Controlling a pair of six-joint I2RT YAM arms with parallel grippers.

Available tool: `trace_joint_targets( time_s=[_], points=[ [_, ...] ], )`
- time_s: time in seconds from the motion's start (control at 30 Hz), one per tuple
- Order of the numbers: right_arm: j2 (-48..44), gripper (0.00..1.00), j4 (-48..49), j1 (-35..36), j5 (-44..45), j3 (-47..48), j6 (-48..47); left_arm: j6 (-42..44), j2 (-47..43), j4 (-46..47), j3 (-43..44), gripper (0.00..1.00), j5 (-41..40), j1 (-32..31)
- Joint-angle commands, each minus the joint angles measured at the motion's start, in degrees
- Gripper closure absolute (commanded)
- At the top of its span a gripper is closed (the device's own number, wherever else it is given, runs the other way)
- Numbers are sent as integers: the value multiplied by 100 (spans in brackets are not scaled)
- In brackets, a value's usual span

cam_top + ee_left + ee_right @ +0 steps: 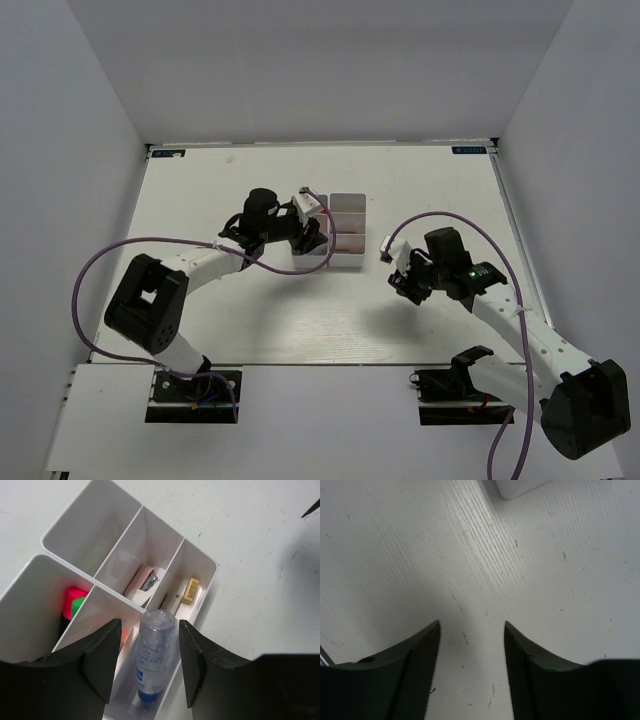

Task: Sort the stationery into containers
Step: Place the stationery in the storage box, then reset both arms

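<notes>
Two white three-compartment containers (pixel 347 232) stand side by side mid-table. In the left wrist view my left gripper (pixel 150 626) hangs open over the nearer container (pixel 30 580). A silver-blue tube (pixel 152 655) stands tilted in its right compartment between the jaws, with a small gap on each side. Red and green marker caps (pixel 74 602) show in its left compartment. The farther container (pixel 100 510) holds a pink item with a silver clip (pixel 145 582) and a yellow eraser (pixel 190 590). My right gripper (pixel 472 625) is open and empty over bare table.
A corner of a white container (pixel 520 486) shows at the top of the right wrist view. The left arm (pixel 200 262) reaches over the containers from the left. The right gripper (pixel 402 275) hovers right of them. White walls enclose the table.
</notes>
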Motion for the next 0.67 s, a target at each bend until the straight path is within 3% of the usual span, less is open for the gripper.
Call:
trace_joint_targets(
  time_s=[0.0,0.07,0.13,0.2,0.23,0.43,0.63],
  points=[
    [-35,40,40,-5,-28,30,34,-186,-783,-39,186,40,-121,-89],
    [-70,10,232,-5,34,21,209,-492,-1291,-275,168,36,-376,-168],
    [-105,10,390,-14,227,-40,455,-904,-1531,-826,221,22,-621,-186],
    [-149,10,497,-5,420,-93,702,-1223,-2076,-1759,353,0,-745,-186],
    [-149,10,680,-5,517,-102,1016,-1432,-2199,-2667,388,0,-1042,-195],
    [158,10,787,21,965,284,2099,-2243,-3386,-5097,-94,0,-2335,-168],
    [88,10,1226,30,975,135,2609,-2428,-4791,-5383,-1543,0,-2776,165]
  ],
)
